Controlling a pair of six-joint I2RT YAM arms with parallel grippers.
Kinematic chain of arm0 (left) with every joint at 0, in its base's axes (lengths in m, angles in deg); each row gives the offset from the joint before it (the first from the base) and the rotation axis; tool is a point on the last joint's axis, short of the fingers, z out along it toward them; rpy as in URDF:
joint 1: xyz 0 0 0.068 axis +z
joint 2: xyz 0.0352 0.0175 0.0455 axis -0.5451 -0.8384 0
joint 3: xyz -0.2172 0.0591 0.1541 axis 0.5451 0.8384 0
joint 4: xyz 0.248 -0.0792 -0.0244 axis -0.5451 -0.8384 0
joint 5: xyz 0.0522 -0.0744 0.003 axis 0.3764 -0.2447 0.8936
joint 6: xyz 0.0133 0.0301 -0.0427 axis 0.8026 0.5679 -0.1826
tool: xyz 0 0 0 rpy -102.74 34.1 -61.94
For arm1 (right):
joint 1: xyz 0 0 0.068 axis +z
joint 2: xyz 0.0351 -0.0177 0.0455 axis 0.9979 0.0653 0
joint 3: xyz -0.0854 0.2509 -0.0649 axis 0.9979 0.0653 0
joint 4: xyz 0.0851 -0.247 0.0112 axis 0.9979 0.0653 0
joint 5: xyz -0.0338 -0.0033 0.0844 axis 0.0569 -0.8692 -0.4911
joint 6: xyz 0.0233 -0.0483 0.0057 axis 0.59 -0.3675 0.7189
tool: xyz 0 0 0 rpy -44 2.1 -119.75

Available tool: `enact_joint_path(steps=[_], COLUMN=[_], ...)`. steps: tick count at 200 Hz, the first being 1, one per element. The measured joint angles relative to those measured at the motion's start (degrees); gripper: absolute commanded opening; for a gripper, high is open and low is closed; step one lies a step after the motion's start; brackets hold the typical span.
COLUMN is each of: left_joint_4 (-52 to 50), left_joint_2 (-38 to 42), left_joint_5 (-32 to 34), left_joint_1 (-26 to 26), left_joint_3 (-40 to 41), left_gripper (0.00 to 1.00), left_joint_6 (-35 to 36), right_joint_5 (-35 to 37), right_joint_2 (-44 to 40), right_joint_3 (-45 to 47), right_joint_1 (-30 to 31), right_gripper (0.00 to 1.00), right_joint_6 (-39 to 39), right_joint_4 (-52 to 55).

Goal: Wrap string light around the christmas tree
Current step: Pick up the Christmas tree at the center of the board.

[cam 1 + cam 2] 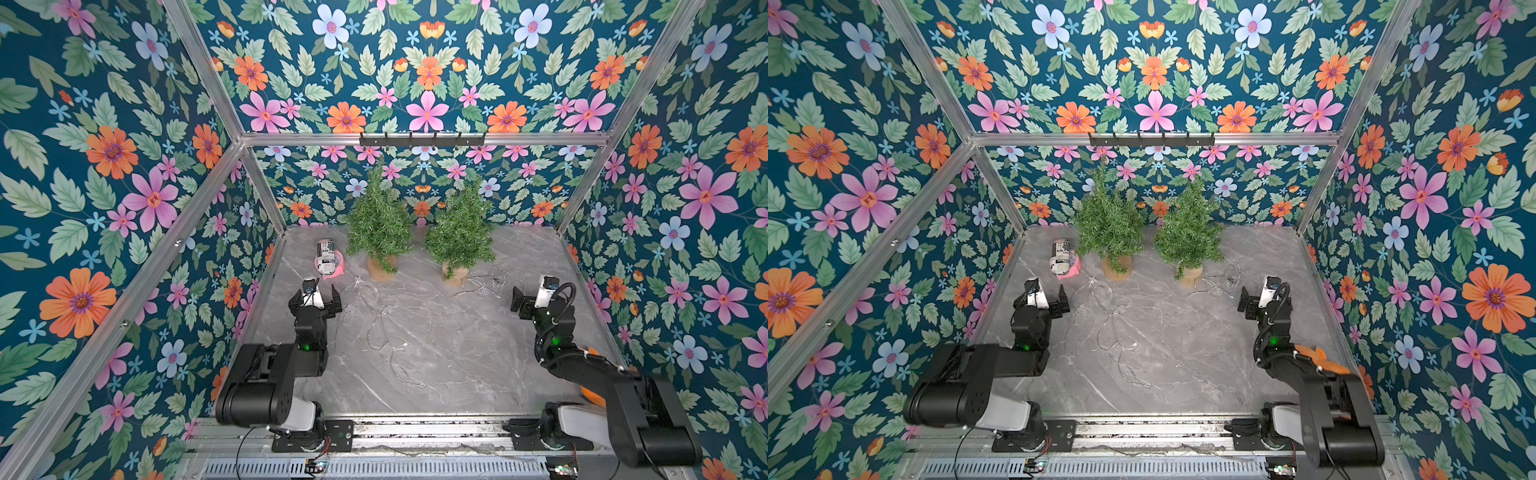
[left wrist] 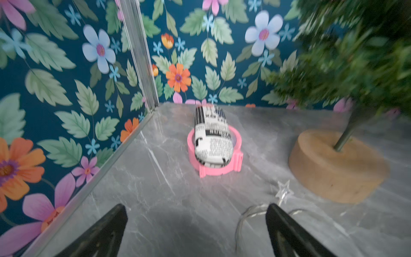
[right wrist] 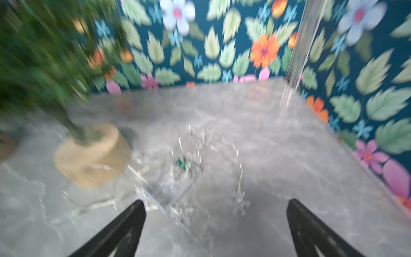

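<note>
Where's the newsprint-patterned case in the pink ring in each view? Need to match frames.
Top view: newsprint case, far-left on the table, left of the left tree.
Top view: same spot.
Left wrist: centre, beside the left tree's wooden base.
Right wrist: not in it.
Landmark: that wooden base, in all three.

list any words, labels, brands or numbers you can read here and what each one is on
newsprint-patterned case, lying in the pink ring holder: covered in black headline-style lettering and columns of fine print, all too blurred or small to read in any view.
No other text, label, brand or number shows in these pictures.
</note>
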Motion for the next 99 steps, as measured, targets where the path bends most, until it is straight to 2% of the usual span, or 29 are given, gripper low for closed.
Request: enact_joint_path(steps=[24, 60, 80, 99], left_joint_4=[-16.1, -41.0, -50.9, -55.9], left_joint_2=[12.8, 22.9, 29.6, 35.6], left_joint_5=[1.8, 4.6, 4.3, -0.1], left_joint_1=[-0.2, -0.1, -0.1, 0.0], left_joint_3=[-6.5, -14.0, -14.0, -13.1], left_gripper=[1.00, 1.00, 0.99, 1.00], left_joint_6=[-8.2, -24.7, -30.0, -32.0], right_joint_5=[0.9, 0.6, -3.8, -9.3], right_joint_2=[-13.3, -28.5, -32.2, -31.5], right_joint_3=[-5.0, -9.1, -13.6, -19.9], right_joint_1=[0.0, -0.1, -0.1, 0.0], right_gripper=[0.99, 0.99, 0.99, 0.99], right_joint_6=[6.5, 16.9, 18.8, 19.5], right_joint_4=[15.0, 33.2, 39.4, 42.1])
